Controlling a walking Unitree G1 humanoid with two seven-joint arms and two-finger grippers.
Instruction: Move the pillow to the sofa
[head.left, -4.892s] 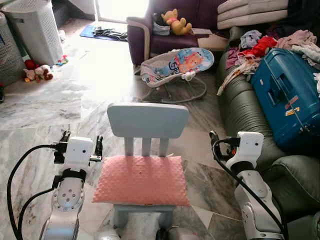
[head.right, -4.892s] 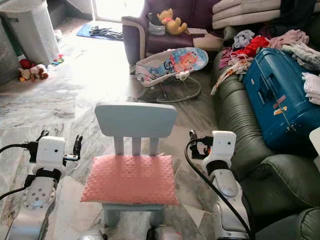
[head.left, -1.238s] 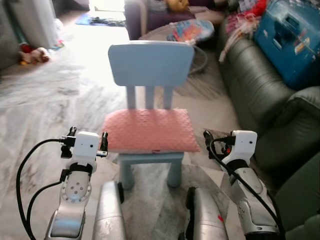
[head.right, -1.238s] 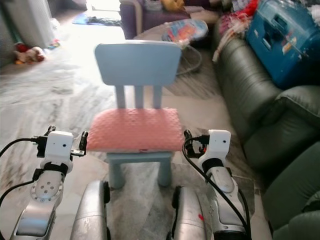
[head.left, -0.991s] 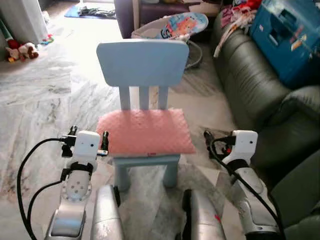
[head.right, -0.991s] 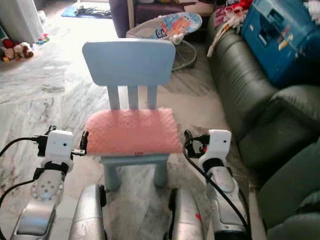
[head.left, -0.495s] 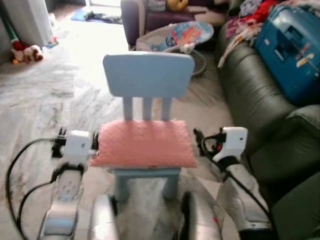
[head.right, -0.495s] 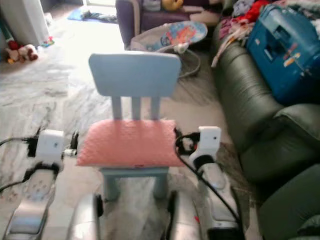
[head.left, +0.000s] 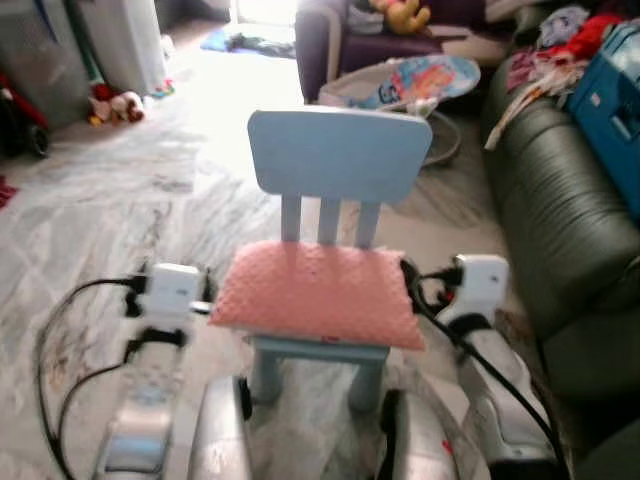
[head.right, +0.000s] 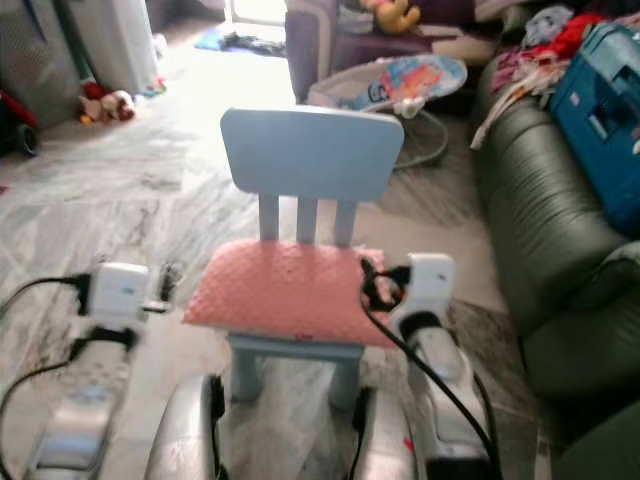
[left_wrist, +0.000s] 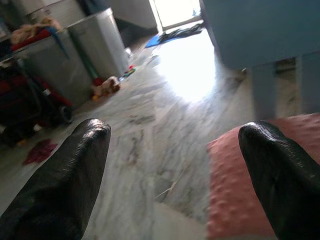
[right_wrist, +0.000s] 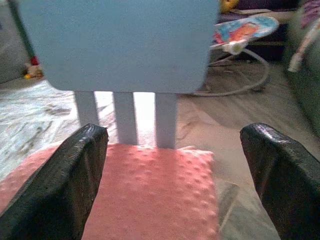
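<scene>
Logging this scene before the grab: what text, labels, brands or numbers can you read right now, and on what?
No text can be read.
Pink pillow on the light blue chair: a small tag at its front edge, too small and blurred to read.
Blue suitcase on the green sofa: stickers, blurred.
Baby bouncer: printed pictures, no legible words.

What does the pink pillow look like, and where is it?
The pink pillow is a flat, rectangular cushion of soft-looking fabric covered in little raised bumps. It lies on the seat of the small light blue chair, its back edge against the chair's slats, its front and side edges hanging a bit over the seat. The left gripper and right gripper sit open at its two sides; whether they touch it is unclear.
</scene>
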